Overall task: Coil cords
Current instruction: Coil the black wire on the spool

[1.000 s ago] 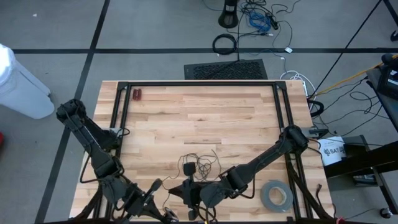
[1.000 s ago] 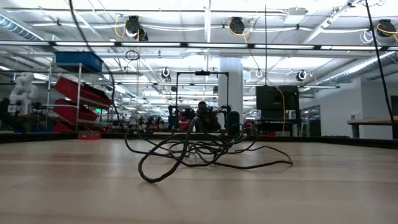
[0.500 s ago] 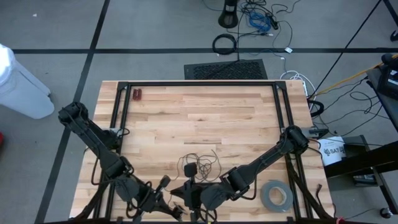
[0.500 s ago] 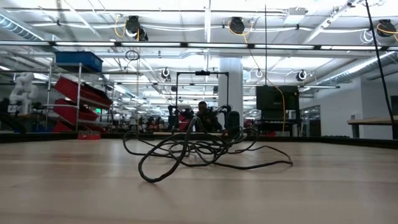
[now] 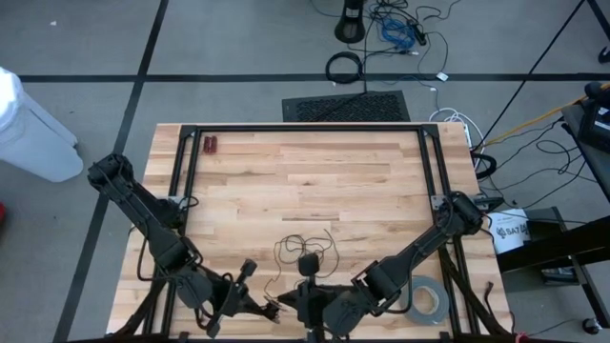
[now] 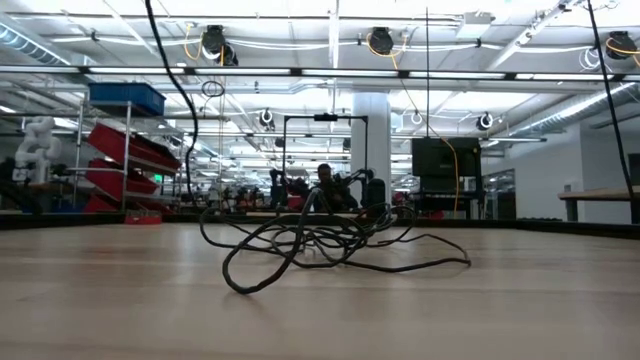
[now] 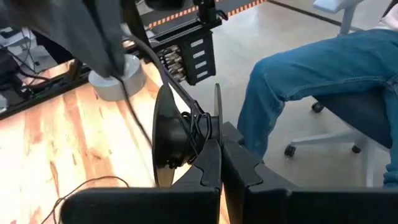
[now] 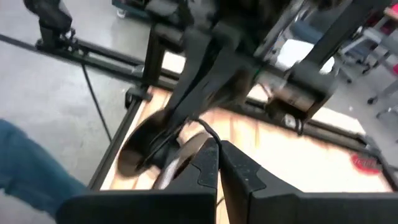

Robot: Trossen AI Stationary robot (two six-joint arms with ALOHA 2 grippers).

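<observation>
The cords [image 5: 303, 250] lie as loose, wiry black strands on the wooden table [image 5: 315, 181], near the front edge and midway across it. From the low view the cords [image 6: 320, 240] form a flat tangle of overlapping loops, with one larger loop trailing forward and a long strand running out to the side. The left gripper [image 5: 274, 308] is raised well above the table at the front edge, fingers pressed together, holding nothing visible. The right gripper [image 5: 307, 310] is just beside it, fingers likewise closed. A grey tape roll [image 5: 424, 300] rests by the right arm
</observation>
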